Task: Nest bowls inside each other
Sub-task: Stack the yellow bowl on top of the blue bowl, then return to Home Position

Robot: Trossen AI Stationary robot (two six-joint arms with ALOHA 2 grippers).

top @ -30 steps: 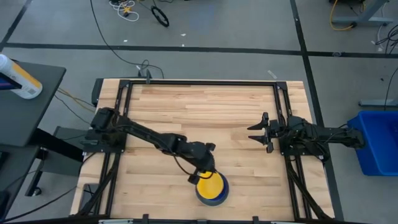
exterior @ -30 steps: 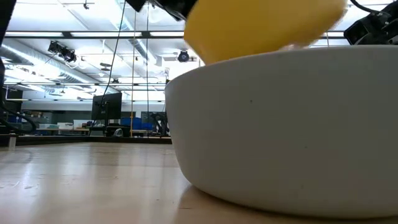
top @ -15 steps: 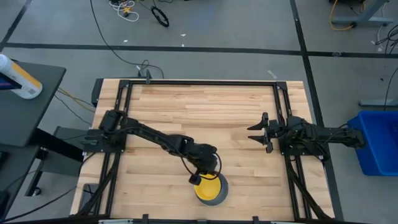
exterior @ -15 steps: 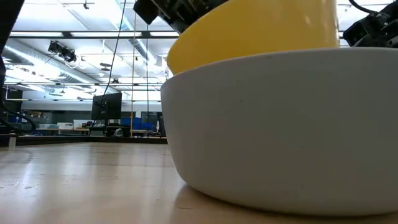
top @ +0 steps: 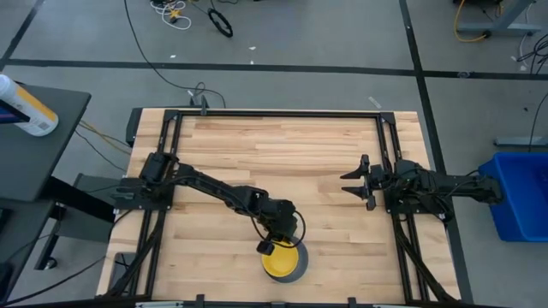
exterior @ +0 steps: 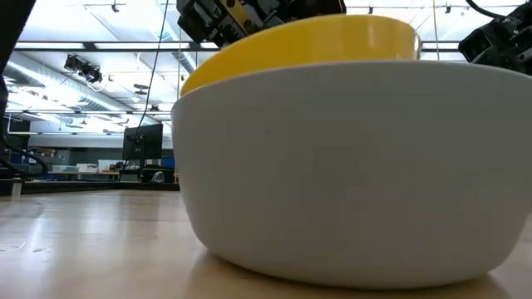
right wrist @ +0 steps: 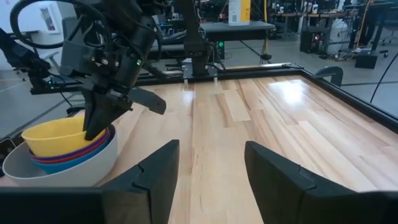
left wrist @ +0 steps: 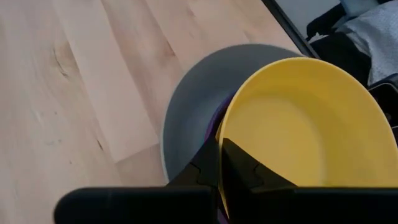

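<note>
A yellow bowl (top: pixel 283 261) sits tilted in a stack of bowls near the table's near edge. The grey bowl (exterior: pixel 349 166) is the outermost and rests on the wood by its base. Between them the right wrist view shows a red rim (right wrist: pixel 74 154) and a light blue rim (right wrist: pixel 78 163). My left gripper (top: pixel 270 245) is shut on the yellow bowl (left wrist: pixel 305 124), at its far-left side. My right gripper (top: pixel 349 181) waits open at the table's right side, holding nothing. My left gripper pinches the yellow bowl's rim (left wrist: pixel 225 127) on its far-left side, one finger inside the bowl and one outside. The fingers (right wrist: pixel 99 121) slant down from the table's far left. The bowl lies inside the stack, tilted, with the held side lower.
Black frame rails (top: pixel 274 113) run around the wooden table top (top: pixel 282 154). Bare wood stretches over the table's far half and middle. The stack stands close to the near edge (top: pixel 282 301).
My left gripper has gone down and a little toward the table's near-left with the yellow bowl, tipping more steeply. The bowl, which hung tilted above the stack, now sits lower inside it. The grey bowl has slid slightly toward the near-left.
</note>
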